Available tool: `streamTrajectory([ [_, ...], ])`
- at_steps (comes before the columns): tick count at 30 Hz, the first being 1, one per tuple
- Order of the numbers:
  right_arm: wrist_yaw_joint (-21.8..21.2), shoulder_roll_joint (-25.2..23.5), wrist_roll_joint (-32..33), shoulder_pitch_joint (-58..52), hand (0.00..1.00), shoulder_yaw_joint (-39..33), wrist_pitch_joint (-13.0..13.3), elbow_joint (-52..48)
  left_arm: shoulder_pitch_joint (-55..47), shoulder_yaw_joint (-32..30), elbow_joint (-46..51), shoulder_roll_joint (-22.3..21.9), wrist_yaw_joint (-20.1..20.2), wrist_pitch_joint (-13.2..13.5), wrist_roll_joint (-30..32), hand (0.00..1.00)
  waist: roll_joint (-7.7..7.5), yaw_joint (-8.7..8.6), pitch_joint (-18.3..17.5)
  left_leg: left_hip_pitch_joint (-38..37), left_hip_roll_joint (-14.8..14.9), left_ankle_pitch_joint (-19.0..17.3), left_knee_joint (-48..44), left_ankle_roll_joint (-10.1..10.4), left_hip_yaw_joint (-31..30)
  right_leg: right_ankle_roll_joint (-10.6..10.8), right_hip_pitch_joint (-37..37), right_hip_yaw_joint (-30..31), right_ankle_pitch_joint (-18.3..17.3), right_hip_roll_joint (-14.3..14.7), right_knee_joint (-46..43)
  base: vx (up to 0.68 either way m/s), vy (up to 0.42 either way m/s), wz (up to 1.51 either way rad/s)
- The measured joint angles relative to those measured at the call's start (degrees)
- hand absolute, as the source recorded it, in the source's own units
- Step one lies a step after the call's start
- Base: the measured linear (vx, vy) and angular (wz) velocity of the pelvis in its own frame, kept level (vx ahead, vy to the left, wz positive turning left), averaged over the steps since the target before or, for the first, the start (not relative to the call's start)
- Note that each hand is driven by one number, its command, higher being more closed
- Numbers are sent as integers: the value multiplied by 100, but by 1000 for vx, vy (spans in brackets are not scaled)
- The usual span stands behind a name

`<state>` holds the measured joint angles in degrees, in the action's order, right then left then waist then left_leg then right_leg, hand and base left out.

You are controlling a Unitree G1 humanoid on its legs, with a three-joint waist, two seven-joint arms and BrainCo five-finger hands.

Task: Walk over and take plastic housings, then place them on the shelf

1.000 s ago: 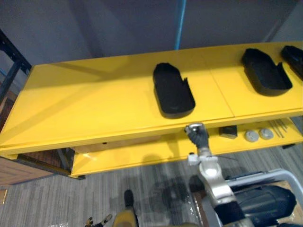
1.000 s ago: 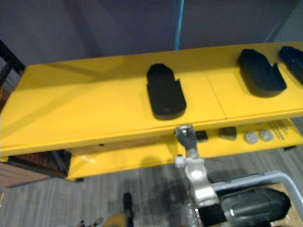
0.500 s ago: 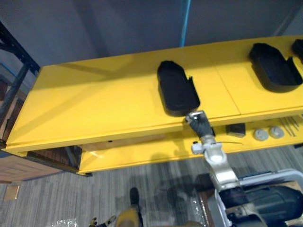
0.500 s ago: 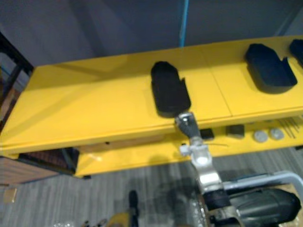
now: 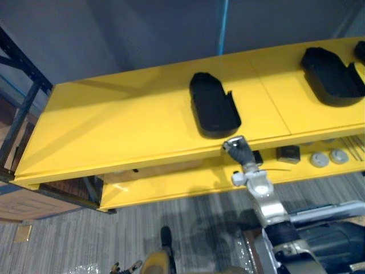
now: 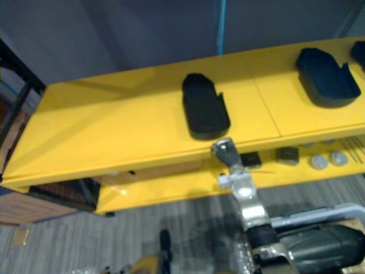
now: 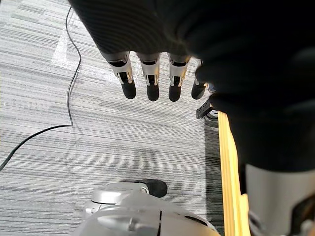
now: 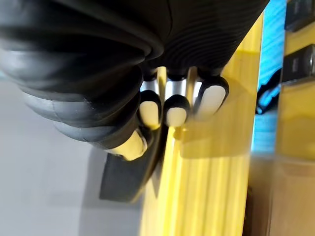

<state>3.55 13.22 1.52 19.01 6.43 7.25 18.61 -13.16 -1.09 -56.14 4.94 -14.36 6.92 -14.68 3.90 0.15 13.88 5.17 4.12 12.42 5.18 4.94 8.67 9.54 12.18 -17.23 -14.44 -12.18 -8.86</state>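
A yellow shelf [image 5: 114, 131] was seen running across the scene, with three black plastic housings laid on its top board. The middle housing [image 5: 214, 108] lay whole in view, just behind the near edge. A second housing [image 5: 333, 77] lay well to the right and was clipped by the picture's border. Of a third housing [image 5: 361, 51], at the far right, only a corner could be made out.

The right hand [image 5: 238, 151] was held at the shelf's near edge, just in front of the middle housing and not touching it. Its fingers [image 8: 176, 110] were seen side by side and curled in, closed on nothing. How near their tips came to the board could not be judged.

On the lower board [image 5: 171, 185], partly hidden under the top board, a black block [image 5: 288, 154] and two grey discs [image 5: 319, 160] were seen. A second dark block was partly covered by the right hand.

The left hand [image 7: 150, 78] was seen hanging over the grey carpet [image 7: 98, 137], fingers straight and slightly apart, with nothing held.
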Motion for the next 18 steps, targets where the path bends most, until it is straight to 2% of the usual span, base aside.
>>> streamTrajectory([
  [3, -1, 33, 0, 45, 100, -85, 42, 13, -6, -7, -3, -79, 14, -86, 1, 0, 118, 8, 55, 9, -13, 3, 0, -20, -3, 14, -6, -21, -6, -8, -35, -47, 26, 5],
  [11, -30, 82, 0, 45, 100, -115, 144, 33, -21, -31, 4, -77, 105, -113, 3, 0, 120, -8, 57, 42, -97, 63, -1, -72, -29, 77, -24, -58, 28, -84, -44, -6, 8, 2],
  [18, 278, 85, -11, 44, 100, -50, 102, 17, -26, -31, 31, -79, 107, -113, 7, 0, 125, 27, 54, 94, -106, 84, -1, -83, -62, 90, -27, -142, 35, -81, -50, -17, 7, 5],
])
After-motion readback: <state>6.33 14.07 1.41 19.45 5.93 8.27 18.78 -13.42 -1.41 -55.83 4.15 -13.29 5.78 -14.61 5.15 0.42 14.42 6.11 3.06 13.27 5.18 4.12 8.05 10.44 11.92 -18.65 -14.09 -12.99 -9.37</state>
